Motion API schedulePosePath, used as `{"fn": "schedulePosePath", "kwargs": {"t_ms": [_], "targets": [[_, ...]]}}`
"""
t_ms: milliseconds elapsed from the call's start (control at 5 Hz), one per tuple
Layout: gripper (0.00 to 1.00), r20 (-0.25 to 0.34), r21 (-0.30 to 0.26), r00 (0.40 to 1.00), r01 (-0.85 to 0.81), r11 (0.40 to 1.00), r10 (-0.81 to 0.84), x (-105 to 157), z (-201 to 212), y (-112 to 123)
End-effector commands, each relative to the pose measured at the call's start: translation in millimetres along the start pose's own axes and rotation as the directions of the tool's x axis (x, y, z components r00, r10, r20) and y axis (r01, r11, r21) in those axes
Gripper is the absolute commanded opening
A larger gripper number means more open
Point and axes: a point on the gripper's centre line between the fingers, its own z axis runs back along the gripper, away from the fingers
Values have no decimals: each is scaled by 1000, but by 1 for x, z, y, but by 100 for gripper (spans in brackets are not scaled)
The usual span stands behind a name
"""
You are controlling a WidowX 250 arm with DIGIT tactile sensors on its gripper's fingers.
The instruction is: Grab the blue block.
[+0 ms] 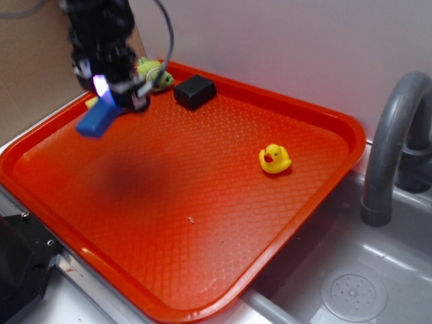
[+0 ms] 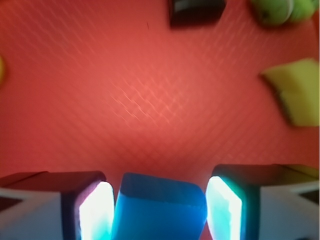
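Note:
The blue block is a small bright-blue bar hanging tilted above the back left corner of the red tray, and it casts a dark shadow on the tray floor below. My gripper is shut on the block's upper end. In the wrist view the blue block fills the gap between the two glowing pads, pressed by both, and my gripper hovers over bare tray.
A black squarish block lies at the tray's back edge, with a green toy to its left. A yellow sponge sits near the gripper. A yellow rubber duck stands at the right. A grey faucet and sink border the tray.

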Motion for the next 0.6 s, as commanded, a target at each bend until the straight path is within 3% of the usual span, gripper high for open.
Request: {"fn": "schedulePosePath", "kwargs": {"t_ms": [0, 400], "targets": [[0, 110, -59, 994, -12, 998, 19, 20, 70, 1], [0, 141, -60, 990, 30, 998, -21, 42, 58, 12]]}}
